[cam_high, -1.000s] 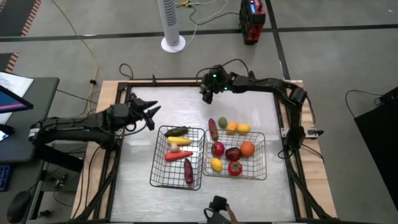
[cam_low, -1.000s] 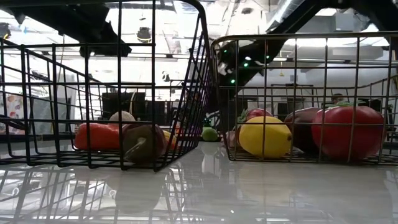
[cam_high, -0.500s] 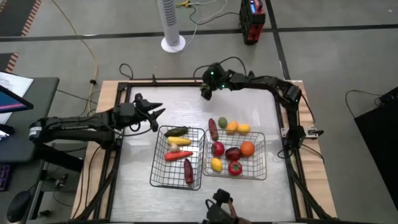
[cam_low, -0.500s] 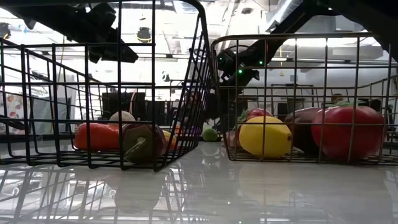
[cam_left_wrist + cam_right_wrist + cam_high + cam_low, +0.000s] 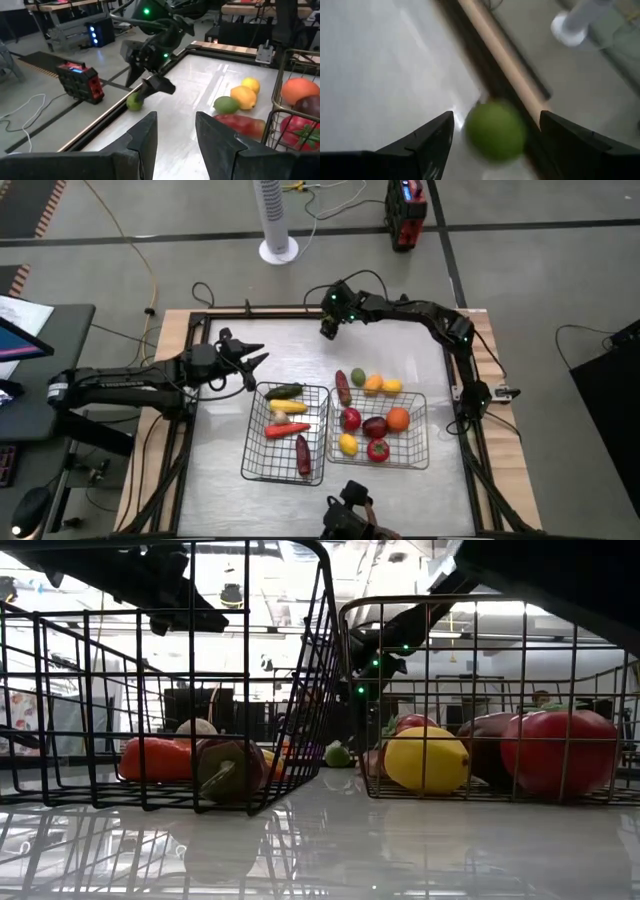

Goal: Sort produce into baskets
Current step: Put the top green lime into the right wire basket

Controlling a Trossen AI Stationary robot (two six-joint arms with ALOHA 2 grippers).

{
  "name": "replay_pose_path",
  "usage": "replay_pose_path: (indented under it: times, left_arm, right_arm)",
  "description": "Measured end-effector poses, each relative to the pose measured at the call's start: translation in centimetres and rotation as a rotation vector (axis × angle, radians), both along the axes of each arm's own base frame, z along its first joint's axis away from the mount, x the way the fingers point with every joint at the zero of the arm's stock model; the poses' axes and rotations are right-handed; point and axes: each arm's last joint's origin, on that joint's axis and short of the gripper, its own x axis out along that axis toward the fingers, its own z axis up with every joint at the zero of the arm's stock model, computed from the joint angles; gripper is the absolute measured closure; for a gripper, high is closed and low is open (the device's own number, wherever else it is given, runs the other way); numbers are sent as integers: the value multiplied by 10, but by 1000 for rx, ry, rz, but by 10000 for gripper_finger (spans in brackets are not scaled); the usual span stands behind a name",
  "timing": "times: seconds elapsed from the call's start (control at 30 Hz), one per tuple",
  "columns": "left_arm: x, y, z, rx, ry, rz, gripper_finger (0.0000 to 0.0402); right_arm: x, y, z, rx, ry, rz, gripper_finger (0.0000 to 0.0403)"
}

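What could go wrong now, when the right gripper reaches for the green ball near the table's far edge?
1. The green ball lies against the table's raised edge; the open right gripper may strike that edge or push the ball away.
2. The ball is round, so it may roll from between the fingers.

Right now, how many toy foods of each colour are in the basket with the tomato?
red pieces: 2
yellow piece: 1
orange piece: 1
dark purple piece: 1
Total in that basket: 5
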Motion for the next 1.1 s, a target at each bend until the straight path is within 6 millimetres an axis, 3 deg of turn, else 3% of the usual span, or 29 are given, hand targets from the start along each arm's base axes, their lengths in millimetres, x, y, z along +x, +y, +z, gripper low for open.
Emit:
replay_pose_path:
  times: [0.2, 0.8, 1.1]
  left_arm:
    - [1, 1, 1, 19, -2, -13, 279]
    - [7, 3, -3, 22, 17, -34, 279]
    - [6, 2, -5, 11, 41, -46, 279]
  right_arm:
    - [-1, -3, -9, 47, 49, -10, 81]
    - [-1, -2, -8, 84, 85, 90, 99]
    - [9, 23, -5, 39, 164, 306, 121]
